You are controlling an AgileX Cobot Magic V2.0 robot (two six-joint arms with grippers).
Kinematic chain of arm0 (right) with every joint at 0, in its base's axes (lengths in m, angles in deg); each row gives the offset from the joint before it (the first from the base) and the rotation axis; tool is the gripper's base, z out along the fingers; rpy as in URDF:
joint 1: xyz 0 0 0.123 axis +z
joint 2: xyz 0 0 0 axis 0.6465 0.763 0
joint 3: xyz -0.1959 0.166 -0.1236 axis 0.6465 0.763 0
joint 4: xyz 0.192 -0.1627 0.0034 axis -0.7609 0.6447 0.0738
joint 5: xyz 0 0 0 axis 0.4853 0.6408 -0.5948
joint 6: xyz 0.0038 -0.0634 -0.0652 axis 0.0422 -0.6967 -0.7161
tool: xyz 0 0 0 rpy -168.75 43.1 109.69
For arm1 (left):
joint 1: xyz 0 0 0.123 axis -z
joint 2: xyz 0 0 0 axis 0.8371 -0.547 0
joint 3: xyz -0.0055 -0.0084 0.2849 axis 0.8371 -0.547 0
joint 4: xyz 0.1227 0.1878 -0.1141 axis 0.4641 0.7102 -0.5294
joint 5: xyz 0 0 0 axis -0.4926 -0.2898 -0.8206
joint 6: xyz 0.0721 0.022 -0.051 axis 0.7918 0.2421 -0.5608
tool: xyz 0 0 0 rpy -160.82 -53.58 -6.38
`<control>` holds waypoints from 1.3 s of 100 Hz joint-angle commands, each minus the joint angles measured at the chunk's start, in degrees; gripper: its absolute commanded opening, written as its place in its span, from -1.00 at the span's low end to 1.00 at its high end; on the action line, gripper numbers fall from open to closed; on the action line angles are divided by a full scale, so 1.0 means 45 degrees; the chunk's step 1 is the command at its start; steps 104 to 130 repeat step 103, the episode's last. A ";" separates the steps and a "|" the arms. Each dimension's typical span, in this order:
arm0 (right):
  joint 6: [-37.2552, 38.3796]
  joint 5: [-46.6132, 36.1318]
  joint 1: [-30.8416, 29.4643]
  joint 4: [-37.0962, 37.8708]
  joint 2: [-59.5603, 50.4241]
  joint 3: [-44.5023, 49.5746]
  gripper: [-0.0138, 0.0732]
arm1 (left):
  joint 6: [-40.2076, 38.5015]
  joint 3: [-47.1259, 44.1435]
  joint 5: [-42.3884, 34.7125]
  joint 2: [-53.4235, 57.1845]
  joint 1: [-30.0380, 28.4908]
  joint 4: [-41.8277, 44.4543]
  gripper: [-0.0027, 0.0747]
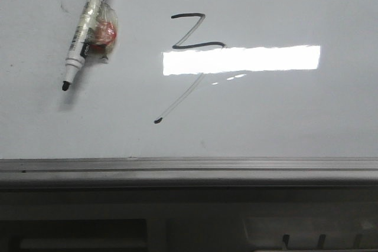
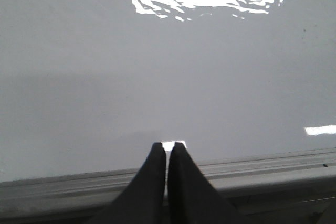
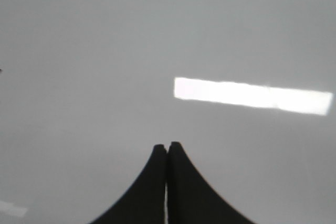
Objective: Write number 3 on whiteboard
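Note:
The whiteboard [image 1: 283, 116] fills most of the front view. On it is the number 3 [image 1: 195, 33] in thin black strokes, with an angular top and a long faint tail ending in a dark dot [image 1: 157, 121]. A bright light reflection crosses its middle. An uncapped white marker [image 1: 88, 22] lies at the upper left, black tip [image 1: 65, 86] pointing down-left, held by no gripper. Neither gripper shows in the front view. My left gripper [image 2: 168, 145] is shut and empty above the board's edge. My right gripper [image 3: 168, 145] is shut and empty over bare board [image 3: 105, 51].
A red lump wrapped in clear tape [image 1: 105, 30] is stuck to the marker's side. A grey metal frame rail [image 1: 189, 166] runs along the board's near edge and also shows behind the left fingers [image 2: 273, 169]. Below the rail is dark equipment.

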 commanded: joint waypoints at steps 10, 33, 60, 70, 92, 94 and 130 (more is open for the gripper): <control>0.1193 0.1875 -0.0855 0.1011 -0.0789 0.0380 -0.84 | -0.0140 -0.0131 -0.0504 0.0296 -0.0058 -0.0202 -0.99; 0.1193 0.5695 -0.0855 0.0961 -0.1569 0.0380 -0.84 | -0.0140 -0.0131 -0.0481 0.0296 -0.0058 -0.0222 -0.99; 0.1193 0.5558 -0.0855 0.0961 -0.1569 0.0380 -0.84 | -0.0140 -0.0131 -0.0481 0.0296 -0.0058 -0.0222 -0.99; 0.1193 0.5558 -0.0855 0.0961 -0.1569 0.0380 -0.84 | -0.0140 -0.0131 -0.0481 0.0296 -0.0058 -0.0222 -0.99; 0.1193 0.5558 -0.0855 0.0961 -0.1569 0.0380 -0.84 | -0.0140 -0.0131 -0.0481 0.0296 -0.0058 -0.0222 -0.99; 0.1193 0.5558 -0.0855 0.0961 -0.1569 0.0380 -0.84 | -0.0140 -0.0131 -0.0481 0.0296 -0.0058 -0.0222 -0.99; 0.1193 0.5558 -0.0855 0.0961 -0.1569 0.0380 -0.84 | -0.0140 -0.0131 -0.0481 0.0296 -0.0058 -0.0222 -0.99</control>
